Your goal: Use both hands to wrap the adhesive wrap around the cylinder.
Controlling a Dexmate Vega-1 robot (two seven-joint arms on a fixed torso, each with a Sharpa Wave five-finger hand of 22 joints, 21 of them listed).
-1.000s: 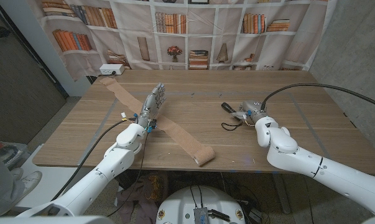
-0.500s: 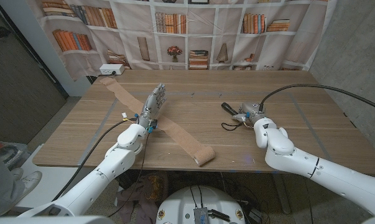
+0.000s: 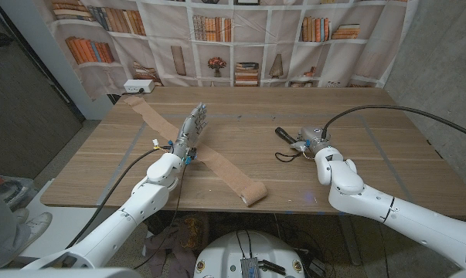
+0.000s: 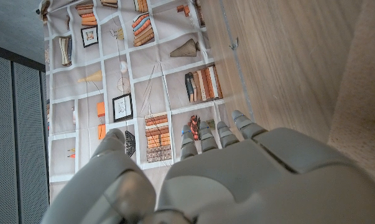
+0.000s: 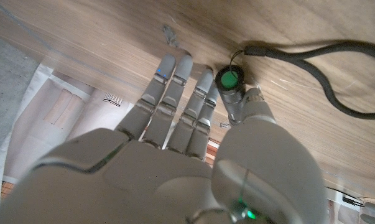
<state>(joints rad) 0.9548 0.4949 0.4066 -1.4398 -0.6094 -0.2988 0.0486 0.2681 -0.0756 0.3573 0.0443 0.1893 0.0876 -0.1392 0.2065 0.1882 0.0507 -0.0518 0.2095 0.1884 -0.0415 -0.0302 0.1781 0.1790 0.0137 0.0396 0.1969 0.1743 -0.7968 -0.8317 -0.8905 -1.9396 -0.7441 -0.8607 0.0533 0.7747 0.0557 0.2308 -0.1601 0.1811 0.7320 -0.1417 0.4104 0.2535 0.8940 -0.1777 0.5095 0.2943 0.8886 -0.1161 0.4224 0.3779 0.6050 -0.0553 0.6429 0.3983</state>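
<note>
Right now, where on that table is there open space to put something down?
Bare wood lies between the left hand and the right hand, and along the table's far edge. The tan adhesive wrap crosses the left side diagonally; a black cable clutters beside the right hand.

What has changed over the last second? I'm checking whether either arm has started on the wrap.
The right arm's forearm and elbow edged slightly toward the table's middle; its robot hand stayed by the black cylinder. Nothing was taken hold of or let go. The left robot hand remains over the adhesive wrap, which lies unrolled diagonally with its rolled end near the front edge, unmoved.
</note>
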